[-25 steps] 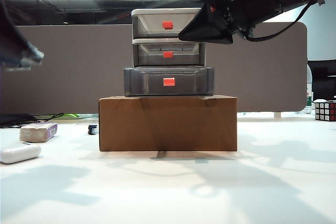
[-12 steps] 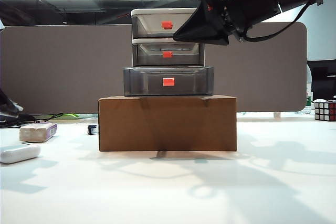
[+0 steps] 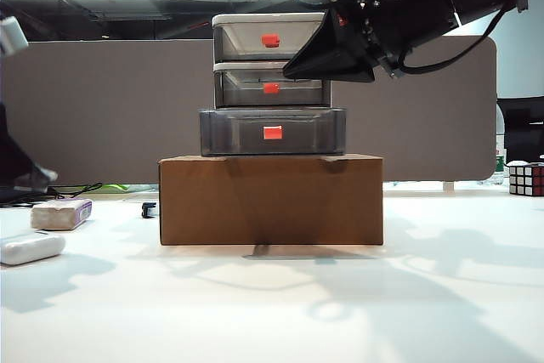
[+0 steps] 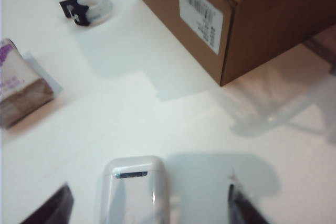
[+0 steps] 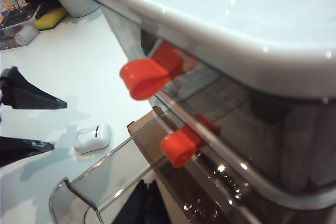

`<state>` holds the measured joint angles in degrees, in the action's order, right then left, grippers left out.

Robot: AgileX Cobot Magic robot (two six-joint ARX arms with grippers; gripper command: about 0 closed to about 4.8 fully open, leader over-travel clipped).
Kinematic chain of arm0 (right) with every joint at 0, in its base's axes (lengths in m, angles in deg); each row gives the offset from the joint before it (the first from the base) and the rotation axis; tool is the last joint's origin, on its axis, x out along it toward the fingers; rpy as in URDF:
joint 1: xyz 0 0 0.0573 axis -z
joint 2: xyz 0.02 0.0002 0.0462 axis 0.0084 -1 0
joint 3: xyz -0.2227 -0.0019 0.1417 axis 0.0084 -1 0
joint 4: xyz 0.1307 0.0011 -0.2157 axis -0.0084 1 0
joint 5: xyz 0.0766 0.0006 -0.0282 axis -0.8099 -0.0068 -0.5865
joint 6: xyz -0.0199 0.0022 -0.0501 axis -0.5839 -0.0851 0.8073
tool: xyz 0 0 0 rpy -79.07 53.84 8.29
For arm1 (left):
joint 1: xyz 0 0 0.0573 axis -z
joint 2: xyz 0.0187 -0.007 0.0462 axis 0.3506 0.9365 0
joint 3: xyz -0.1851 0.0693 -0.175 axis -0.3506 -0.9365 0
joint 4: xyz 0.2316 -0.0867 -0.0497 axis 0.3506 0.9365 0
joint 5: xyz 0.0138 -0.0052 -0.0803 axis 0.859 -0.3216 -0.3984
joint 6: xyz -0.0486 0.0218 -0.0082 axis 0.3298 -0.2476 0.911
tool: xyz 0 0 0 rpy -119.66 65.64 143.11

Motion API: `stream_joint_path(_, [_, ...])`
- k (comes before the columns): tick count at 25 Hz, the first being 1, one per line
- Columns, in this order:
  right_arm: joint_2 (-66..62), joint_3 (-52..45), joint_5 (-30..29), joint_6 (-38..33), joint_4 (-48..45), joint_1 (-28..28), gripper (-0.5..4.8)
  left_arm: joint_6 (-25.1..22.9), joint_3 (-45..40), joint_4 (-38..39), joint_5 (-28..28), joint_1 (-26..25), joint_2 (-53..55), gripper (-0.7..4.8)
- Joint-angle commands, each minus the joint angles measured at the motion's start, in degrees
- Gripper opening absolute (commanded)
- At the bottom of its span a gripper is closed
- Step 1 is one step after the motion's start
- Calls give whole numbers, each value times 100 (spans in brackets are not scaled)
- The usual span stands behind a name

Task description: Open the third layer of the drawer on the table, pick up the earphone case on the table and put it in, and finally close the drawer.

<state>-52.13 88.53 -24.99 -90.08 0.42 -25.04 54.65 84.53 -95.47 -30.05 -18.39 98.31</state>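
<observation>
The drawer (image 3: 255,19) unit stands on a cardboard box; its third layer (image 3: 272,132) is pulled out, and the right wrist view shows its clear front wall (image 5: 79,187). The white earphone case (image 4: 135,192) lies on the table (image 3: 280,303) at the far left (image 3: 30,248). My left gripper (image 4: 148,195) is open, low over the table, with a dark finger on each side of the case and not touching it. My right gripper (image 5: 144,205) is shut and empty, held above the open third layer, beside the upper drawers (image 3: 293,65).
The brown cardboard box (image 3: 272,201) carries the drawer unit. A beige block with a purple label (image 3: 61,213) lies just behind the case. A small black-and-clear item (image 4: 84,9) sits near the box corner. A Rubik's cube (image 3: 527,178) is at the far right.
My left arm has swung down from the upper left to the table beside the earphone case, and its jaws have opened. The right arm has hardly moved.
</observation>
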Motion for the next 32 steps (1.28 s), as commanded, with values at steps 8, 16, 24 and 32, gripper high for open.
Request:
stream_joint_path(8, [20, 31, -17, 0, 70, -4, -6, -35, 22, -1346, 24, -15, 1764, 381])
stream_joint_path(16, [22, 31, -17, 2, 175, -4, -5, -33, 24, -1700, 87, -15, 2391, 380])
stream_joint_path(24, [22, 28, -20, 2, 199, -4, -6, 13, 28, -1838, 85, -15, 2706, 367])
stream_joint_path(32, [22, 28, -20, 2, 203, -4, -6, 9, 28, -1825, 85, -15, 2815, 147])
